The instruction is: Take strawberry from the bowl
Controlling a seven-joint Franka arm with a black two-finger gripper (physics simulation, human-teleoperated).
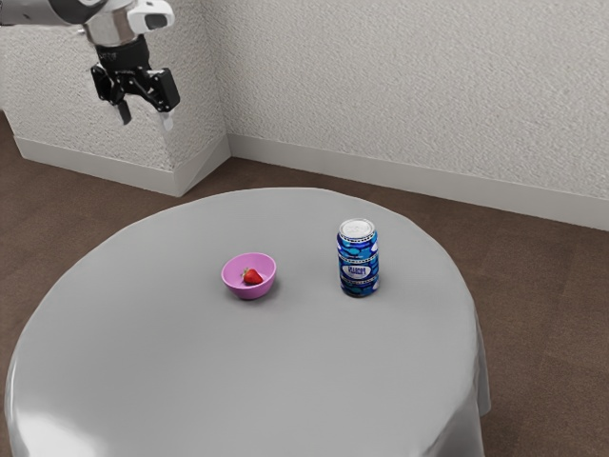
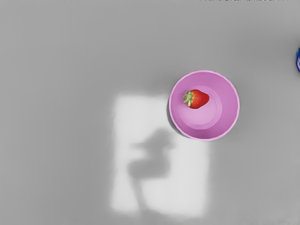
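Note:
High at the exterior view's upper left hangs the black gripper [image 1: 145, 116], its two fingers standing wide apart with nothing between them. Well below it, slightly left of the exterior view's centre, a pink bowl [image 1: 234, 285] rests on the grey round table. Inside the bowl lies a red strawberry [image 1: 252, 277]. From above, in the wrist view, the bowl [image 2: 227, 104] is upright and the strawberry [image 2: 198, 99] lies on its side near the inner wall, green leaves toward the rim.
A blue can [image 1: 358, 262] with a silver top stands on the table [image 1: 190, 381], apart from the bowl; the can's edge [image 2: 298, 61] also shows in the wrist view. A textured wall [image 1: 400, 86] rises beyond the table.

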